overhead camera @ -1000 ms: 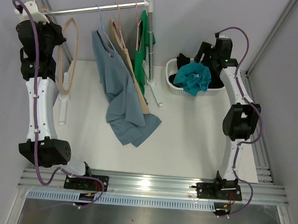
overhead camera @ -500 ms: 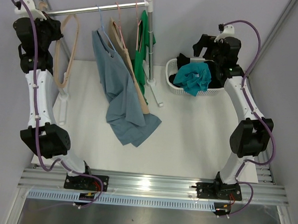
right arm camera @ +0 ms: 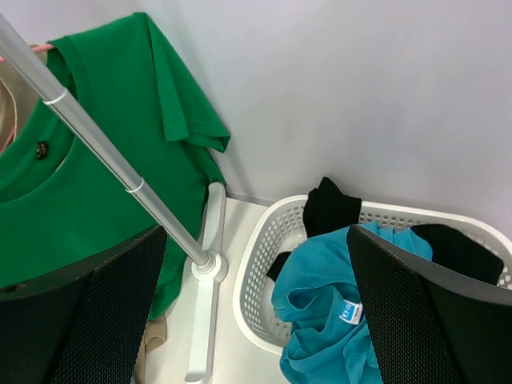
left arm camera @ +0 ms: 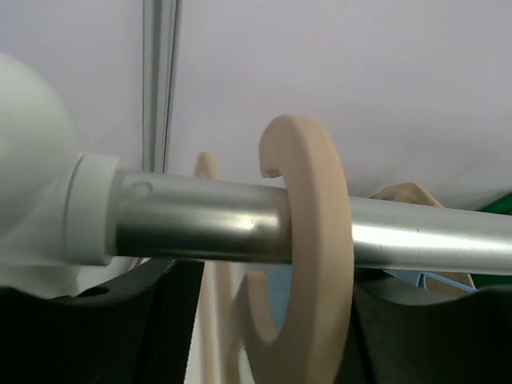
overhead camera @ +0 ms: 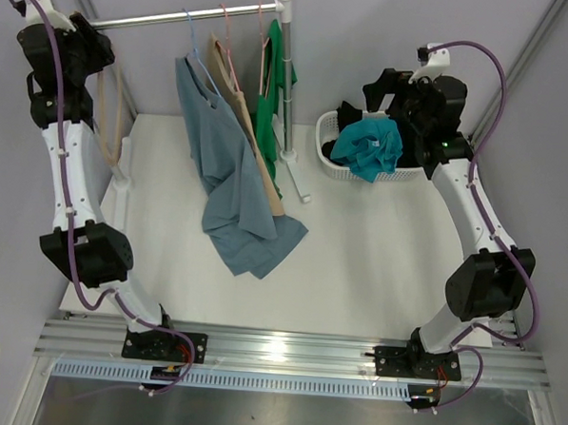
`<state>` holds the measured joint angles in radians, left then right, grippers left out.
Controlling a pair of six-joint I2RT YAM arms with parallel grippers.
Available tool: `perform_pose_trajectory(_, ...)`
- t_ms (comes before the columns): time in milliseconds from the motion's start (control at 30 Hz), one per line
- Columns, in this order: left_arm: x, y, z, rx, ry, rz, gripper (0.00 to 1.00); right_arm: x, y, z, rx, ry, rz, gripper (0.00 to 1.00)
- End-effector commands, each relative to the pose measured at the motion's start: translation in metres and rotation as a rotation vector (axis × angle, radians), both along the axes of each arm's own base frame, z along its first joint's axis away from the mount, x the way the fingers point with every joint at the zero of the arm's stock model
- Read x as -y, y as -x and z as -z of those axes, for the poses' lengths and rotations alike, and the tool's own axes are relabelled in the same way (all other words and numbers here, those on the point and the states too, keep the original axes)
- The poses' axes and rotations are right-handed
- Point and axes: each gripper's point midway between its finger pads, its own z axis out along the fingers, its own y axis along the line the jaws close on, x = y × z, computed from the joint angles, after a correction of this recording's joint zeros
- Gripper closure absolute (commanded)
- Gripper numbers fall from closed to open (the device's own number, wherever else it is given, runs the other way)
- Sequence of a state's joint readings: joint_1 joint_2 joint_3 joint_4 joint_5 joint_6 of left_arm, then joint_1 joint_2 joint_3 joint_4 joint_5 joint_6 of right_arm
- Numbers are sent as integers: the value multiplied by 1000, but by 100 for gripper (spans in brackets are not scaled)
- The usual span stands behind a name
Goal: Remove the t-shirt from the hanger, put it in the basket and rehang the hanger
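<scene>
Arms first: both of mine have moved in the last second. My left arm has shifted a little at the left end of the clothes rail [overhead camera: 161, 18]. My right arm has pulled up and back from the white laundry basket [right arm camera: 256, 272], which stands at the far right of the tabletop [overhead camera: 358, 254].

In the basket lies the teal t-shirt [overhead camera: 368, 148], crumpled on top of some black clothes, and nothing holds it. So I judge that the t-shirt is already off its hanger. The bare wooden hanger [left arm camera: 320, 240] now hangs with its hook over the rail, close to the rail's end.

My left end effector [left arm camera: 272, 312] was tight a moment ago and has begun to part. Its fingers stand on both sides of the hook with a gap on one side, so I think the hanger is released, or nearly. My right end effector [right arm camera: 256, 240] has opened to its full width and is empty.

A green t-shirt [right arm camera: 80, 160] hangs on the rail untouched. What remains is probably to close my left end effector on the hanger again and move it.
</scene>
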<state>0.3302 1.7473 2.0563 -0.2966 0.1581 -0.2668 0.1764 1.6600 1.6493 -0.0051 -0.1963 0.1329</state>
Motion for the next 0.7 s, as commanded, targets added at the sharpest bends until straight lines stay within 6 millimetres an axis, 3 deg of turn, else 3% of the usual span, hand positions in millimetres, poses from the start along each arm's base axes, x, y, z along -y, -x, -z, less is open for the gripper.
perform_pose_trajectory(0, -3, 29, -43, 72, -1, -62, 41, 0, 13, -36, 99, 8, -13, 0)
perform_pose_trajectory(133, 14, 48, -60, 93, -8, -54, 29, 0, 17, -36, 86, 12, -18, 1)
perform_pose_trajectory(233, 46, 73, -86, 141, -97, -125, 22, -1, 21, -38, 88, 9, -26, 1)
perform_pose_trajectory(267, 60, 73, -73, 115, -102, -173, 20, -1, 24, -40, 91, 7, -29, 1)
perform_pose_trajectory(333, 71, 98, -99, 194, -146, -236, 13, -3, 26, -35, 80, 4, -36, 0)
perform_pose_trajectory(367, 85, 106, -101, 207, -132, -268, 11, -3, 28, -37, 83, -1, -38, 1)
perform_pose_trajectory(500, 117, 110, -79, 177, -34, -188, 10, -16, 31, -20, 7, 5, -90, 1)
perform_pose_trajectory(567, 137, 104, -68, 153, -6, -125, 11, -38, 36, -23, 3, 8, -158, 1)
perform_pose_trajectory(667, 158, 87, -53, 118, -22, -96, 11, -74, 41, -12, -20, 43, -211, 1)
